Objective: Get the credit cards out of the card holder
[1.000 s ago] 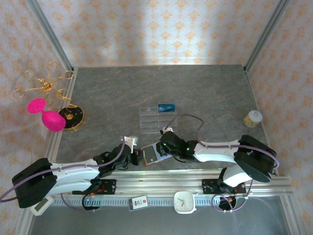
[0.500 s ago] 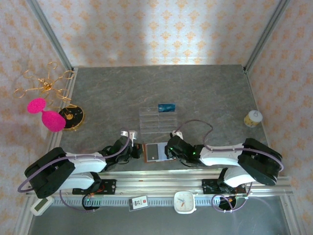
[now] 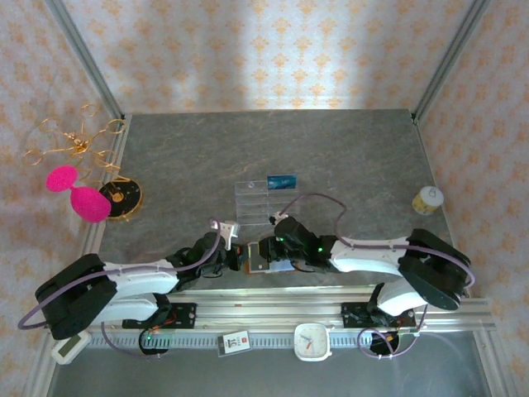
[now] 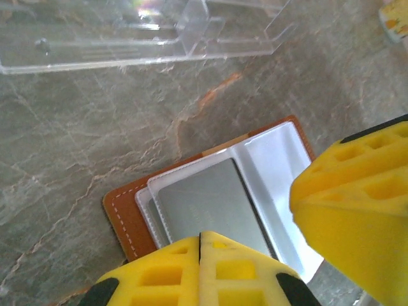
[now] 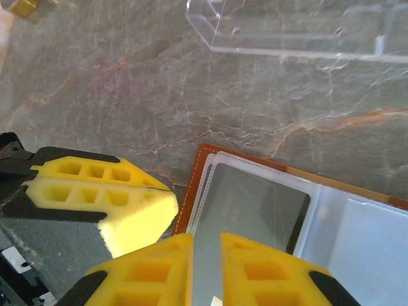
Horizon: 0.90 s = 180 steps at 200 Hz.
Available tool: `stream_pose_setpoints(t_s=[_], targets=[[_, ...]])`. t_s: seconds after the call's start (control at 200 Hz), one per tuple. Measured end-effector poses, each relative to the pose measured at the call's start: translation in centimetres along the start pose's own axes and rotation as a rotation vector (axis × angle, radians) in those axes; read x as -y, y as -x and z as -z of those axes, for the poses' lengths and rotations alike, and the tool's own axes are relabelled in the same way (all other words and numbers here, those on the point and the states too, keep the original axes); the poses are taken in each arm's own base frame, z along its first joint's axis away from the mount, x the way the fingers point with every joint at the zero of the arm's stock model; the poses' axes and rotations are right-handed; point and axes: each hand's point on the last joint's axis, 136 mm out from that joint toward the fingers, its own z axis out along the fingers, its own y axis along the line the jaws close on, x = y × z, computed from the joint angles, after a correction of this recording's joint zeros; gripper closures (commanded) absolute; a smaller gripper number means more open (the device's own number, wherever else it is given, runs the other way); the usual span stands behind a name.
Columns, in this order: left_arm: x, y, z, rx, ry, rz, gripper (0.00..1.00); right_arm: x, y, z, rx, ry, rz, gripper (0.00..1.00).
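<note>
The left pincer (image 4: 199,250) has its yellow jaws pressed together at the left edge of the open brown leather card holder (image 4: 122,215). The right pincer (image 5: 206,247) stands barely parted over the grey rectangular card (image 5: 255,194) in the card holder's clear pocket; I cannot tell whether it pinches the card. The card holder lies on the grey marbled table (image 4: 76,140), near the clear plastic tray (image 4: 127,48).

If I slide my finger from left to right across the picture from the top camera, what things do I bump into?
pink thing → black and gold disc → brown card holder → little pale pot
</note>
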Motion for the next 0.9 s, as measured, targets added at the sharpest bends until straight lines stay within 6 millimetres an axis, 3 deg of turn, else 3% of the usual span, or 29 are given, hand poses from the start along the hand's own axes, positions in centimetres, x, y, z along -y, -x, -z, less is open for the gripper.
stream_pose_setpoints(t_s=[0.125, 0.37, 0.691, 0.901], targets=[[0.0, 0.0, -0.2, -0.002, 0.001, -0.008, 1.00, 1.1, -0.9, -1.0, -0.047, -0.018, -0.026, 0.85], [2.0, 1.4, -0.1, 0.031, -0.045, -0.045, 1.00, 1.3, -1.0, -1.0, -0.047, -0.017, -0.052, 0.85], [0.4, 0.3, -0.9, -0.006, 0.018, -0.048, 1.00, 3.2, -2.1, -0.6, -0.057, -0.055, -0.092, 0.85], [0.1, 0.0, -1.1, -0.015, 0.030, -0.057, 1.00, 3.4, -2.2, -0.6, -0.057, -0.057, -0.100, 0.85]])
